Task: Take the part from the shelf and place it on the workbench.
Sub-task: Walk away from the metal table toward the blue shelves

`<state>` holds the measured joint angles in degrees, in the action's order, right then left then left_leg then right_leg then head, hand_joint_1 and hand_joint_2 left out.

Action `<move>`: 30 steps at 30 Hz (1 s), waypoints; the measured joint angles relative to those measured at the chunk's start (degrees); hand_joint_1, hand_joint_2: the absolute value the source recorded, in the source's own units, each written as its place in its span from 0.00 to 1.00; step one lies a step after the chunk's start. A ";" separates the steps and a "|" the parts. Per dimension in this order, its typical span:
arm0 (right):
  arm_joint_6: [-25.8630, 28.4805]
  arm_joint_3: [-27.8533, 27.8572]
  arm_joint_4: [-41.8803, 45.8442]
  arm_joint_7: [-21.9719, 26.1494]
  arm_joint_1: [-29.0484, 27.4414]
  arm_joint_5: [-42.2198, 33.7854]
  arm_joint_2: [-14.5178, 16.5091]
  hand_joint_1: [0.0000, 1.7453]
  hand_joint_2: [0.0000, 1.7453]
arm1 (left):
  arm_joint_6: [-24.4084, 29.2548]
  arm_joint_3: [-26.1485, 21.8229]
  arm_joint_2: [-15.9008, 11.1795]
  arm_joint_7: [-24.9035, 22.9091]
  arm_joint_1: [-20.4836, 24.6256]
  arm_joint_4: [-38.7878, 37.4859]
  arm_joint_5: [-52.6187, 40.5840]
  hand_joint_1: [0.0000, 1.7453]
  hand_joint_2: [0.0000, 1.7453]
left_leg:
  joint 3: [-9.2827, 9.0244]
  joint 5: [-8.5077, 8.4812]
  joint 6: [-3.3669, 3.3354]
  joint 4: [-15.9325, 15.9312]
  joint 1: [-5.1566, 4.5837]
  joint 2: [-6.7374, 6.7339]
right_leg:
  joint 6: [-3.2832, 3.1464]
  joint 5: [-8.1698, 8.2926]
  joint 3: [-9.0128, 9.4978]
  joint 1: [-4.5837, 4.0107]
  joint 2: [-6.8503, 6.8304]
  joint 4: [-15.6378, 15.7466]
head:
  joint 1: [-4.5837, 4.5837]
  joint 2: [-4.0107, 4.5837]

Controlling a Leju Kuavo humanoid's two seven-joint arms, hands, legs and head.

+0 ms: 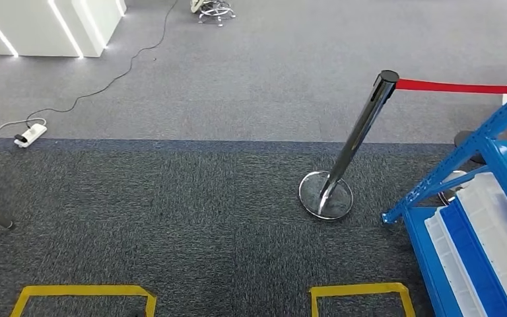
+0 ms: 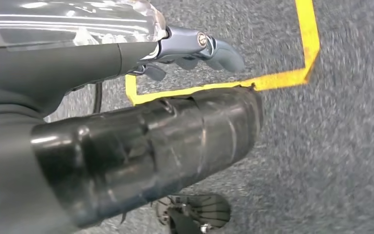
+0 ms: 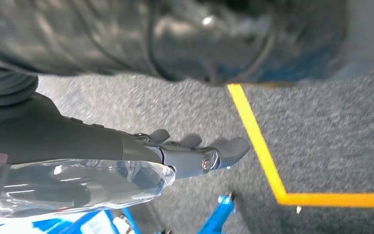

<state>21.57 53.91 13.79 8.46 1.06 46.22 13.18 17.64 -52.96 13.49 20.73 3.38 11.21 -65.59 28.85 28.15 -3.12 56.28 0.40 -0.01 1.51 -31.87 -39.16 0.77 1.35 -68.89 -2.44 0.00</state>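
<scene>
A blue metal shelf (image 1: 495,152) stands at the right edge of the head view. Its low level holds long white bins (image 1: 502,224) with a blue one between them. I cannot pick out the part among them. My left hand (image 2: 195,48) hangs over grey carpet beside a yellow tape corner (image 2: 302,73), fingers stretched out and empty. My right hand (image 3: 199,153) hangs the same way, holding nothing, close to a blue shelf leg (image 3: 217,214) and a yellow tape line (image 3: 258,136).
A chrome stanchion (image 1: 343,158) with a red belt (image 1: 459,86) stands just left of the shelf. Two yellow tape squares (image 1: 82,294) (image 1: 360,294) mark the floor near me. A power strip (image 1: 30,134) with its cable lies far left, beyond it a white cabinet (image 1: 46,23).
</scene>
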 joint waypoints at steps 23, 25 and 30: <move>-1.56 -0.66 -0.09 1.12 0.08 2.72 -0.11 0.00 0.00 | -0.60 -0.04 0.63 -0.27 0.01 0.01 0.01 0.00 0.00 | 1.38 1.06 2.37 2.96 0.41 3.46 | -1.70 5.72 5.56 -0.09 4.36 9.88 | 0.09 0.00; -1.66 -0.67 -0.12 1.09 -0.05 2.83 -0.11 0.00 0.00 | -0.68 -0.04 0.64 -0.39 0.12 0.00 0.02 0.00 0.00 | 1.25 0.93 1.84 2.19 0.23 3.29 | -0.80 6.10 5.19 0.00 5.42 10.10 | 0.08 0.00; -1.76 -0.67 -0.20 0.89 -0.20 3.05 -0.11 0.00 0.00 | -0.70 -0.08 0.67 -0.60 -0.01 0.00 -0.02 0.00 0.00 | 1.20 -0.29 -0.01 1.01 0.28 -0.11 | 0.22 0.85 0.90 -0.07 0.01 1.67 | -0.08 0.01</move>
<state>19.81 53.24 13.59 9.34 0.86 49.27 13.07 16.94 -53.04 14.16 20.14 3.38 11.21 -65.61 30.05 27.86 -3.13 57.29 0.69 -0.13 1.73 -31.02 -38.26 0.70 1.36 -67.22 -2.52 0.01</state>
